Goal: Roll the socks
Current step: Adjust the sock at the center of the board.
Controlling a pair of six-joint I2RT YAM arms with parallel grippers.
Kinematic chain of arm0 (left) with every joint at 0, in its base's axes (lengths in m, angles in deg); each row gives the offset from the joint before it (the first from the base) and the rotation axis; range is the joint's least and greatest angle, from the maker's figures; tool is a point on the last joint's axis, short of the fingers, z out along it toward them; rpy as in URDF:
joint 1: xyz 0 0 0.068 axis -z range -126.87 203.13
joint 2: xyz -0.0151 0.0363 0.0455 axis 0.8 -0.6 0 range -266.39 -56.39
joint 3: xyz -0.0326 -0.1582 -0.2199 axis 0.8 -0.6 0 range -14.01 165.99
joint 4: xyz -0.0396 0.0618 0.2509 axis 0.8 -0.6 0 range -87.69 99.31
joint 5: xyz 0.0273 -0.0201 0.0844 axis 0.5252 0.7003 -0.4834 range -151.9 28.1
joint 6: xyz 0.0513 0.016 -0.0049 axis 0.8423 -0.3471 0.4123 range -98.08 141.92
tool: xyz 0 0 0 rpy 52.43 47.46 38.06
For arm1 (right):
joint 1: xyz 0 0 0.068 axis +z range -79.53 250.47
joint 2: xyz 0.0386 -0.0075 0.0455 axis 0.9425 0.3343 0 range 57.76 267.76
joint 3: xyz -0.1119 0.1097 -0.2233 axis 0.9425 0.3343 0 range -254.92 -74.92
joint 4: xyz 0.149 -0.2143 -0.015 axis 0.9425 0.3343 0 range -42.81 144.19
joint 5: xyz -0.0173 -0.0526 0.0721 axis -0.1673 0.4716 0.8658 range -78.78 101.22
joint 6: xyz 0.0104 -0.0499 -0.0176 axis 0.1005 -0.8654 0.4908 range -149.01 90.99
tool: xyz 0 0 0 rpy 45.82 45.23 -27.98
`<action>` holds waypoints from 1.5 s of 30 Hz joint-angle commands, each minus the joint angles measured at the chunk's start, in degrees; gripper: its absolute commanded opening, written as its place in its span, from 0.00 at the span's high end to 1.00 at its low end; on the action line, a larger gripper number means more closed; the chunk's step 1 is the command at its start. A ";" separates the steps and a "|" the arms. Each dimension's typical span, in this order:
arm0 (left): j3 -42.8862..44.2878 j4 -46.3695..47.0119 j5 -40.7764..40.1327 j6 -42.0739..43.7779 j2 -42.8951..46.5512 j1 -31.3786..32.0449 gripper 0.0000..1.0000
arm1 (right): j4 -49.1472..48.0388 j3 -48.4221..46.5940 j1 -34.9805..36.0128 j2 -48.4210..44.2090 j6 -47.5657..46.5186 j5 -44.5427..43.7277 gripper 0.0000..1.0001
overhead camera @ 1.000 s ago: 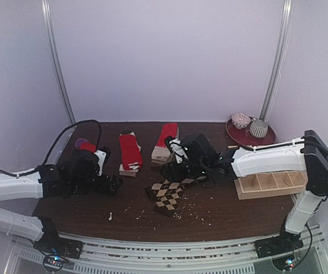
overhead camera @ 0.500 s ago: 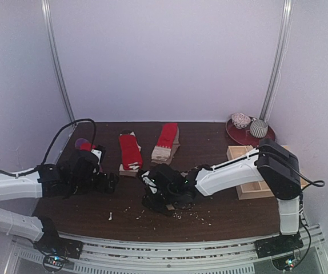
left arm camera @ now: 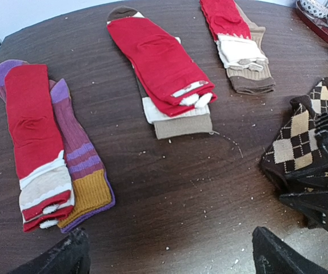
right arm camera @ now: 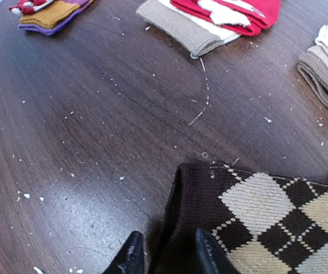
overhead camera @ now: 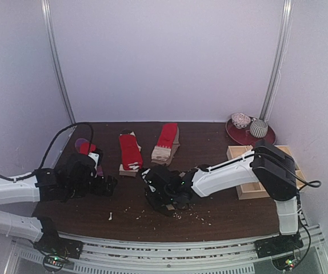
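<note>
Tabletop (overhead camera: 210, 137): dark wood, lint-speckled. Argyle sock pair (right arm camera: 267, 211) lies flat at about 6 o'clock from its centre. Red pairs lie beyond it toward 12 and 9.

Handling, judged: light, limp knit with no stiffness. It will drape, and its layers may slide apart on the smooth wood. Best hold: the plain brown end, both layers together.

Right pincer (right arm camera: 170, 251): fingers narrowed astride that brown edge. Cannot tell whether the fabric is pinched.

Left pincer (left arm camera: 170, 258): spread wide, empty, at 9 o'clock.
</note>
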 commanded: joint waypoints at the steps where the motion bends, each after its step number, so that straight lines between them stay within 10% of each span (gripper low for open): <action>1: -0.94 2.83 0.97 -0.17 0.33 -0.21 0.02 | 2.47 -1.99 0.30 2.05 -0.74 0.24 0.72; 13: -2.22 3.01 1.51 -0.19 1.86 -0.25 0.02 | 5.57 -1.79 -0.46 -1.29 -2.15 -3.33 0.99; 45: -0.62 6.62 3.71 0.17 -4.85 -0.27 0.02 | 13.02 12.95 -0.01 -23.86 -14.43 3.40 1.00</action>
